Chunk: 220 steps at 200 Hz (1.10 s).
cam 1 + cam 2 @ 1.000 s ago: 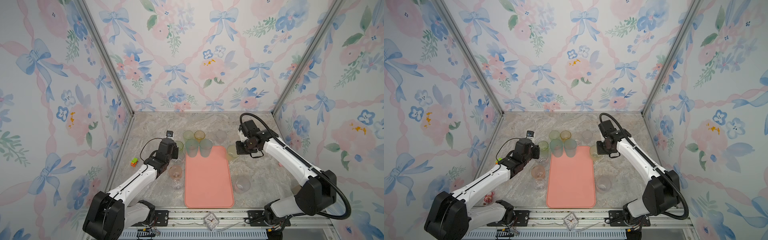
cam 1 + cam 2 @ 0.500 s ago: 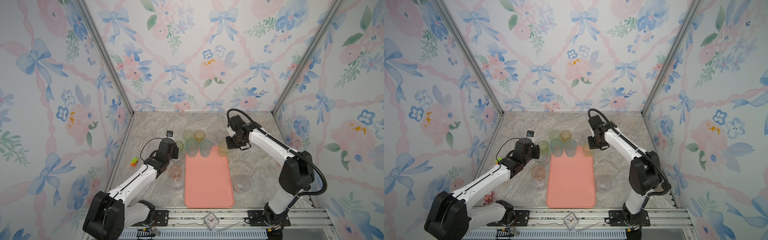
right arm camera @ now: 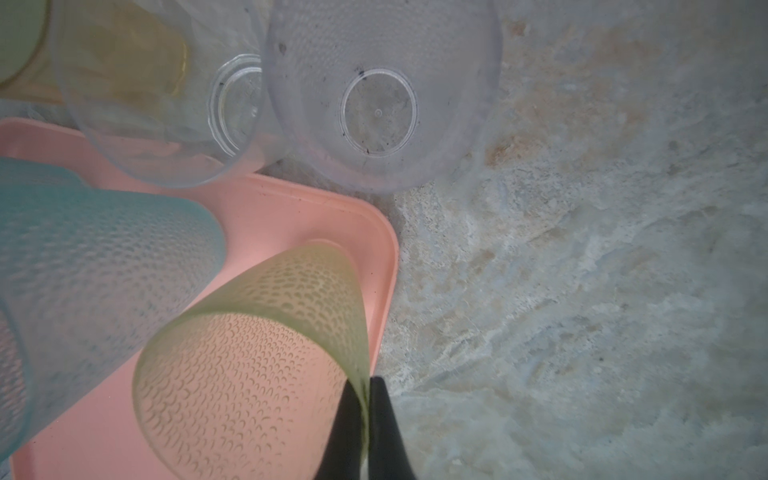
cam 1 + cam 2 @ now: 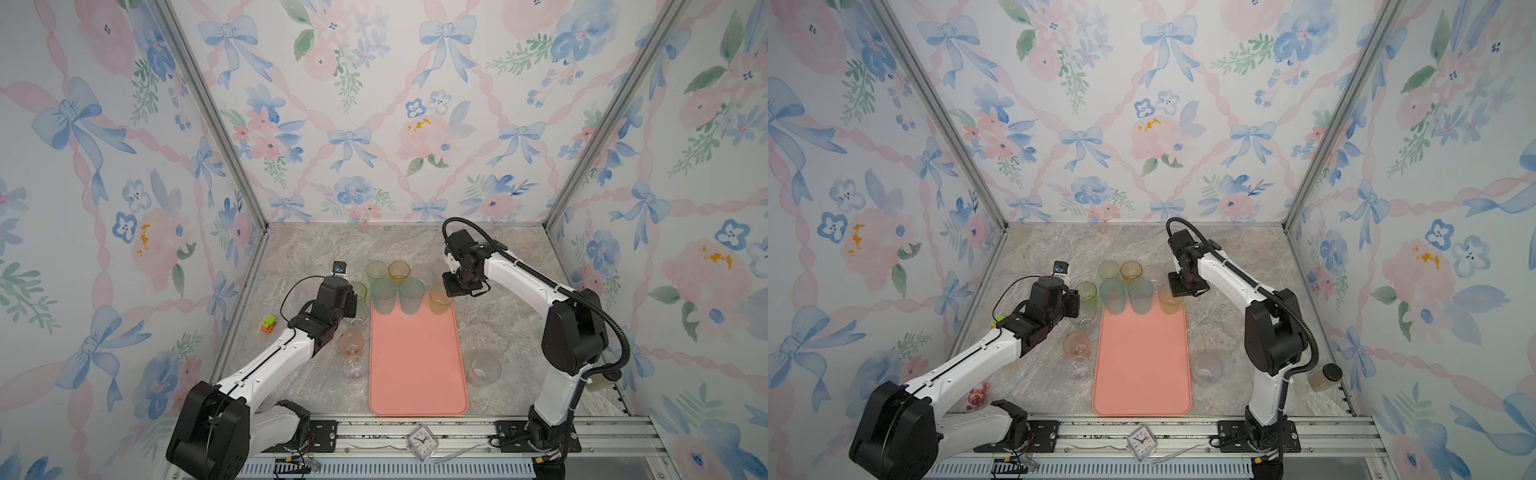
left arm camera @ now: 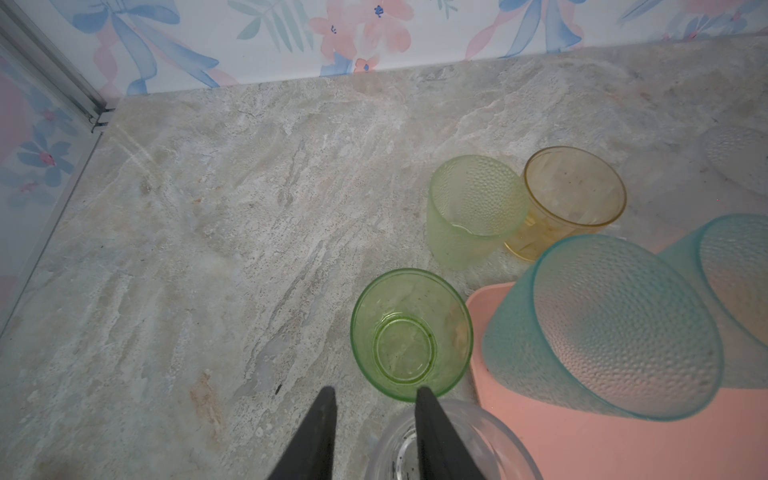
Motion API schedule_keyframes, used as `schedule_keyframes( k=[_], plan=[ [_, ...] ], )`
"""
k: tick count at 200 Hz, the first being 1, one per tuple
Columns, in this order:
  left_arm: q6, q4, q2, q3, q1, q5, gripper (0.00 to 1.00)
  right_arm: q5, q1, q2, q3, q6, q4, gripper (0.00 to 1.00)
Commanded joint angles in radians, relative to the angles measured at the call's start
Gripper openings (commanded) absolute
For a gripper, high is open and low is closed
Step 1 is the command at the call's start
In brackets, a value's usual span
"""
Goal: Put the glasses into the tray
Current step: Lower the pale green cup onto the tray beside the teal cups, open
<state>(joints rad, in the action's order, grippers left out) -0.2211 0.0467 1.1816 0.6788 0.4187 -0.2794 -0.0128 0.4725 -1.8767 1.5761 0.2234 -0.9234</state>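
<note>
Set-down step: right end effector (image 3: 368, 384) pinches the rim of a yellow-green tumbler (image 3: 249, 365), seemingly seated in the far corner of the tray (image 3: 299, 208), so next calls for release and a straight lift; left end effector (image 5: 372, 399) parted, held empty above a clear glass (image 5: 478, 436) on the surface (image 5: 208, 249).

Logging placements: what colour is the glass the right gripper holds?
Yellow-green dimpled glass, clearest in the right wrist view.

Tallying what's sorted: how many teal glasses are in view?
2, both on the tray's far end: corner teal glass, middle teal glass beside it. None seems hidden.
</note>
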Motion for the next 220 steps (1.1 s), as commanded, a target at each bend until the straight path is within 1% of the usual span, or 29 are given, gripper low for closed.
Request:
schedule_keyframes(
  k=[1, 41, 111, 196, 220],
  plan=[
    [0.008, -0.017, 0.012, 0.013, -0.006, 0.009, 0.35, 0.012, 0.009, -0.019, 0.043, -0.012, -0.017, 0.05],
    [0.011, -0.018, 0.016, 0.016, -0.007, 0.01, 0.38, 0.014, 0.009, -0.035, 0.058, -0.015, -0.02, 0.06],
    [0.017, -0.016, 0.019, 0.022, -0.008, 0.01, 0.39, 0.027, 0.012, -0.064, 0.082, -0.017, -0.029, 0.09],
    [0.02, -0.015, 0.015, 0.019, -0.008, 0.014, 0.39, 0.026, 0.017, -0.062, 0.093, -0.016, -0.034, 0.21],
    [0.02, -0.013, 0.011, 0.016, -0.009, 0.013, 0.39, 0.025, 0.017, -0.055, 0.088, -0.016, -0.031, 0.29]
  ],
)
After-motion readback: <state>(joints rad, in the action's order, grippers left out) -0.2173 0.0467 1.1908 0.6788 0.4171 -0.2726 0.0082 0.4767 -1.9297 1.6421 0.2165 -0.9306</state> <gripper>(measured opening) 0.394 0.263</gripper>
